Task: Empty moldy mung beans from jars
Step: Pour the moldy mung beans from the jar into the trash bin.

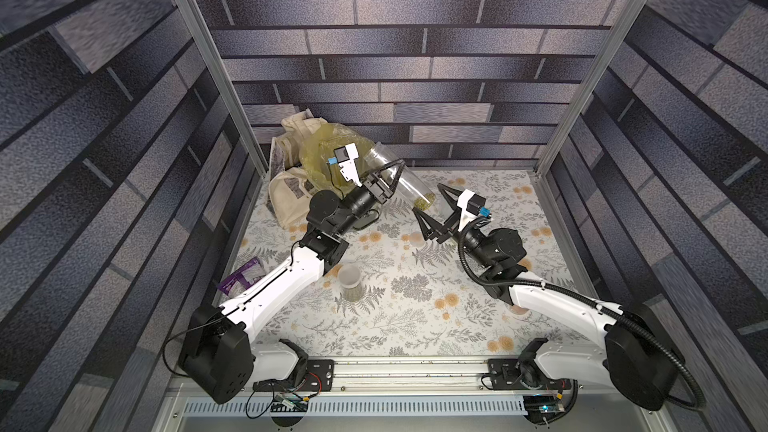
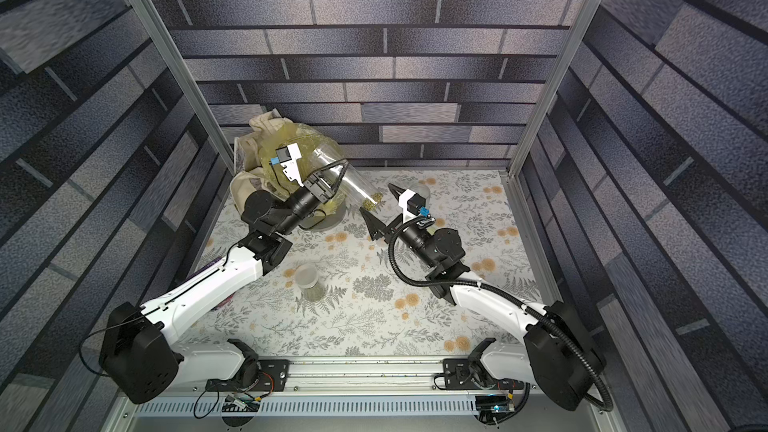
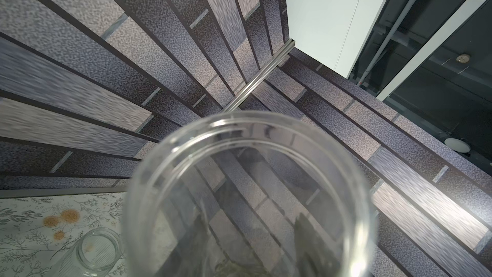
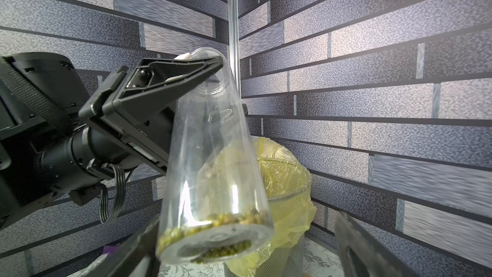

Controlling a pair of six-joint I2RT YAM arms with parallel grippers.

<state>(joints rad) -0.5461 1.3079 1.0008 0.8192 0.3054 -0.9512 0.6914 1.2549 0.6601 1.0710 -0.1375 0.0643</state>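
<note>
We see the left gripper (image 1: pixel 392 172) (image 2: pixel 338 172) clamped on the tall jar (image 1: pixel 411 184) (image 2: pixel 357 187), its 2 black fingers (image 4: pixel 186 73) pressing on opposite sides of the clear wall toward the mouth end. The tall jar is lifted off the table and tilted, with its lidless mouth higher and turned toward the bin (image 1: pixel 324 151) and its base lower, toward the right gripper (image 1: pixel 429 199) (image 2: pixel 376 198). The mung beans (image 1: pixel 424 202) (image 4: pixel 229 219) lie in a thin olive-green layer at the base. In the left wrist view we look straight into the open rim (image 3: pixel 253 134). The right gripper's jaws stand wide apart and hold nothing. In the right wrist view its 2 fingers (image 4: pixel 356 243) frame the jar's base, and we cannot tell whether either touches it. Just behind the tall jar stands the grey mesh bin lined with a yellow bag (image 4: pixel 287 177), and a cream cloth bag (image 1: pixel 286 197) slumps beside it. Farther out, the short jar (image 1: pixel 349 280) (image 2: pixel 308 282) stands upright with its frosted lid on, on the floral table cover (image 1: pixel 415 326) near the left forearm. A 3rd jar, the open jar (image 2: pixel 419 191) (image 3: pixel 97 251), stands by the right gripper.
</note>
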